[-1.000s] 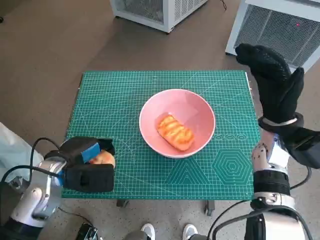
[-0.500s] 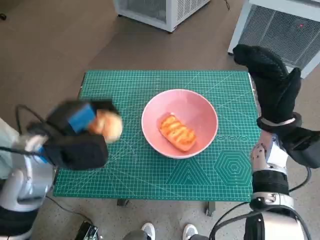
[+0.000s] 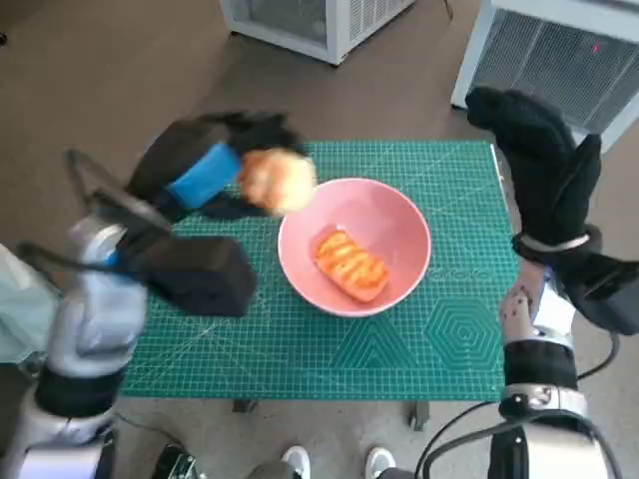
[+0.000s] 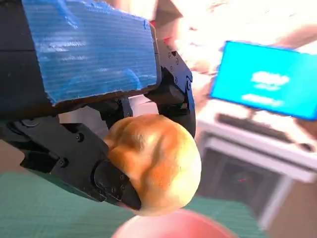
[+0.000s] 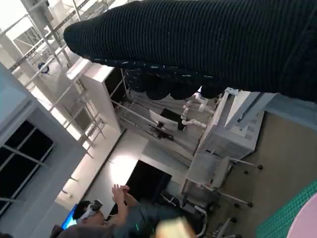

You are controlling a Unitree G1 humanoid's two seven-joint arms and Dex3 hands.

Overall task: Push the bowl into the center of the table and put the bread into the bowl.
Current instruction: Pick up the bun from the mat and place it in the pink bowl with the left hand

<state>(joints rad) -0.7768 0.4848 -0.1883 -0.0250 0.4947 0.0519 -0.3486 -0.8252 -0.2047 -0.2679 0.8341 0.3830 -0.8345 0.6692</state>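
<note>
A pink bowl (image 3: 389,215) sits near the middle of the green cutting mat (image 3: 250,329), with a glazed bread piece (image 3: 349,264) lying inside it. My left hand (image 3: 205,170) holds a round golden bun (image 3: 277,180) in the air just beyond the bowl's far-left rim. The left wrist view shows the bun (image 4: 156,166) gripped in the black fingers (image 4: 106,181), with the bowl's pink rim (image 4: 168,229) below. My right hand (image 3: 544,165) is raised over the table's right edge, fingers extended, holding nothing. The glove (image 5: 208,44) covers the top of the right wrist view.
White grilled cabinets (image 3: 559,55) stand behind the table at the right and back centre (image 3: 310,20). Shoes (image 3: 334,461) show under the table's front edge. A person (image 5: 124,215) and a white unit appear in the right wrist view. A blue screen (image 4: 270,79) glows behind the left hand.
My left hand has lifted the bun from the mat's near-left corner and carried it up and right, to just beside the bowl's rim. The right hand has stayed raised.
</note>
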